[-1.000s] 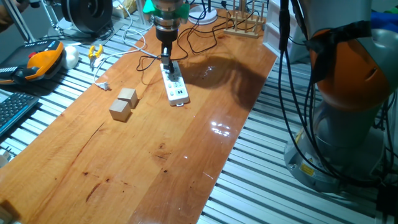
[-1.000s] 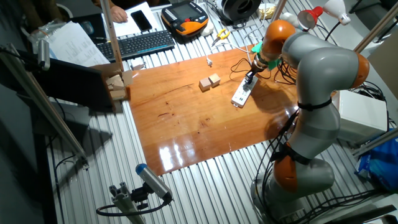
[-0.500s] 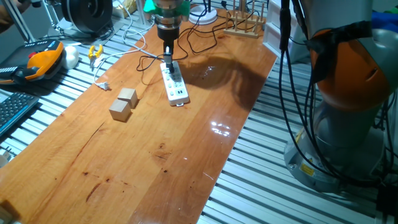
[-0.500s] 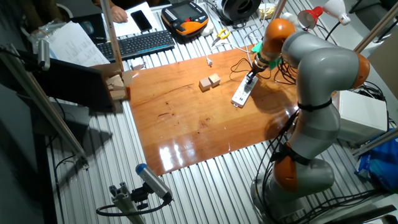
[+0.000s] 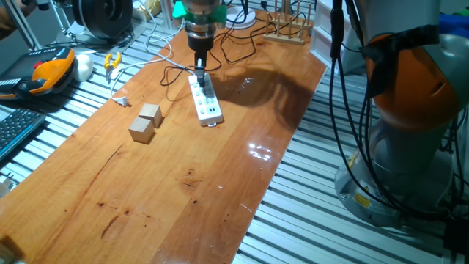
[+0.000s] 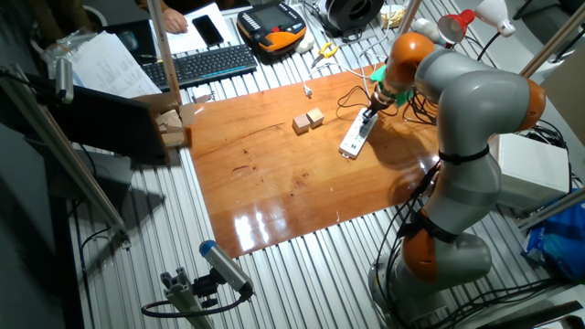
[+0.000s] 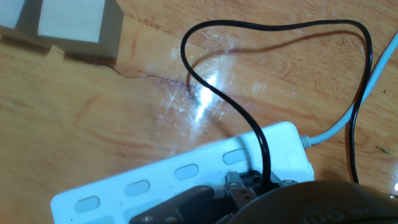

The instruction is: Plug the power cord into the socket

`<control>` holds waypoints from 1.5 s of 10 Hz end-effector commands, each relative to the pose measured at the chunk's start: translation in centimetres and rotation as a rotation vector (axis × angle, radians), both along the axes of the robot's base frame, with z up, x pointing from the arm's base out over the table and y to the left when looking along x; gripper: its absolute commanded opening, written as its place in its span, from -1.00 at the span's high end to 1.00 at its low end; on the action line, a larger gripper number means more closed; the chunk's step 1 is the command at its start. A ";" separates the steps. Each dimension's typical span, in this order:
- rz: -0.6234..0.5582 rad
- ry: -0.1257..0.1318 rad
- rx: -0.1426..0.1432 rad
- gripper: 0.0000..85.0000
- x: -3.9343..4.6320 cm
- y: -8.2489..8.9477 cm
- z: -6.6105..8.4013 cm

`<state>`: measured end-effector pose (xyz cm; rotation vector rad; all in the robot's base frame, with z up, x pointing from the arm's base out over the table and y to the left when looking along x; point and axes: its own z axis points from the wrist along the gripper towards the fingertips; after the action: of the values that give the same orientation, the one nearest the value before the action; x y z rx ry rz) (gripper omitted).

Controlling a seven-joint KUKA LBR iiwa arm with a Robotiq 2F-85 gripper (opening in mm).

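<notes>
The pincer (image 5: 200, 73) sits right down on the far end of the power strip (image 5: 207, 102), arm coming in from straight above so the plug (image 7: 239, 185) can go squarely into an outlet. In the hand view the plug is directly under the pincer, on the strip's top face, its cord (image 7: 261, 143) rising out and looping away across the wood. Whether the fingers are clamped on the plug or have let go, I cannot tell; the hand's own body hides them. Seated fully? Looks close, but that's a judgement. Beyond the pincer's side, well apart, two wooden cubes (image 5: 146, 122) rest on the glossy wooden tabletop (image 5: 220, 183), which throws back lamp glare. Around it, ribbed metal decking (image 5: 308, 220), a keyboard (image 6: 212, 63) and an orange handheld controller (image 5: 53, 70).
</notes>
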<state>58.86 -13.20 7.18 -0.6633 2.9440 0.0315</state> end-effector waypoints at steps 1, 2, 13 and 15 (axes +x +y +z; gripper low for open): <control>0.003 0.005 -0.003 1.00 0.05 0.1 0.0; 0.002 -0.003 -0.011 1.00 0.04 0.1 0.0; 0.002 -0.024 -0.017 1.00 -0.50 0.3 -0.3; 0.002 -0.026 -0.020 1.00 -0.72 0.2 0.1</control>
<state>57.74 -12.89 6.97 -0.6660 2.9322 0.0027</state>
